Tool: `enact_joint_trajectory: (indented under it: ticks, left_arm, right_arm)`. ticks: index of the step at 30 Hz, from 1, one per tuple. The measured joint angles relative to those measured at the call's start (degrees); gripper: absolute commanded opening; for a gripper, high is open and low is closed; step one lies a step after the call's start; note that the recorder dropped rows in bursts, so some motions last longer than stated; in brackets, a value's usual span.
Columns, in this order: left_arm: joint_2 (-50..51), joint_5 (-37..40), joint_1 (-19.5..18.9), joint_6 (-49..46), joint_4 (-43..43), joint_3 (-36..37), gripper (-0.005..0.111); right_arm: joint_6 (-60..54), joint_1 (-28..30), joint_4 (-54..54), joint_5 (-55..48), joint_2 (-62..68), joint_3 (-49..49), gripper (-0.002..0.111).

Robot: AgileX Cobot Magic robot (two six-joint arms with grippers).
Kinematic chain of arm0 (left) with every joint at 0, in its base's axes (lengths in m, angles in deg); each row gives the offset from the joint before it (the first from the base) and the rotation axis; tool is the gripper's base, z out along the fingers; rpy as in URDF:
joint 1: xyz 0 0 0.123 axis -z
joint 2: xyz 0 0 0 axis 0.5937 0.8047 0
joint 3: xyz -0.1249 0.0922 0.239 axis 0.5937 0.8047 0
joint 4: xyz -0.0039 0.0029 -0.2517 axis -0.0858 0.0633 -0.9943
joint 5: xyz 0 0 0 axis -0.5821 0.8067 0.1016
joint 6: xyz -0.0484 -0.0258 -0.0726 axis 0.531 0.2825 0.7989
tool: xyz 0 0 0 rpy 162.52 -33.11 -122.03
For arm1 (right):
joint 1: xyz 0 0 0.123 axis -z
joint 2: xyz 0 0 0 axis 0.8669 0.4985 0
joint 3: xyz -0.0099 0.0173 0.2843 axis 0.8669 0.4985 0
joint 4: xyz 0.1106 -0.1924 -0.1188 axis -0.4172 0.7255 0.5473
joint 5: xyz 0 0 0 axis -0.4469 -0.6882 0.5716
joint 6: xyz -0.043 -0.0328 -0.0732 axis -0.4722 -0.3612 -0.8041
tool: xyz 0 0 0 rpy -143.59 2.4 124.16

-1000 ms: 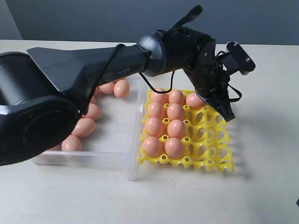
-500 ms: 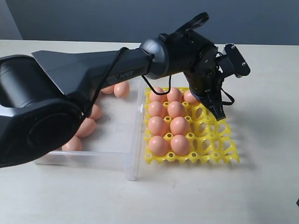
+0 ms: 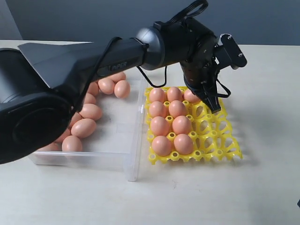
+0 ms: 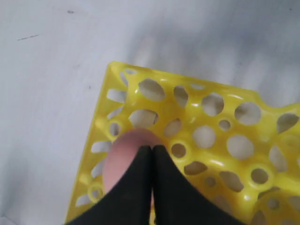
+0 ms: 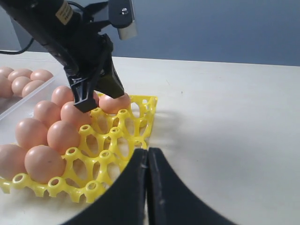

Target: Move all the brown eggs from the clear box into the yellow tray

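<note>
Since a second ago your left arm has swung back and uncovered more of the clear box, and the yellow tray has slid a little to the right on the counter and now lies flatter.

On the left, the box still holds a good share of the brown eggs. About nine show along its left and far sides, and the arm may hide more.

In the middle, the tray stands just beside the box and carries nine eggs. Its two left columns are full, and one egg sits in the far cup of the third column. Seven cups are still bare, so I judge you a little past half on the tray.

Your left tool hangs over the bare cups just right of that ninth egg with its fingers pressed together and nothing between them.

Farther right, out of the exterior view, your right tool is pressed together too and empty, over bare counter near the tray.
</note>
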State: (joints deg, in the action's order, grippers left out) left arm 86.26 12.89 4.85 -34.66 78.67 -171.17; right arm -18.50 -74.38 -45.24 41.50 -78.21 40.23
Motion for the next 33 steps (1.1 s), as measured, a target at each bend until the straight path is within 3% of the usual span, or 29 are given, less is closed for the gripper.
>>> enact_joint_trajectory:
  ticks: [9, 33]
  left_arm:
    - [-1.27, 4.36, -3.65, -0.38, -1.13, 0.0, 0.0]
    - [1.35, 4.1, -3.5, -2.16, -2.94, -0.14, 0.0]
  right_arm:
    - [0.0, 0.0, 0.0, 0.0, 0.0, 0.0, 0.001]
    - [0.0, 0.0, 0.0, 0.0, 0.0, 0.0, 0.001]
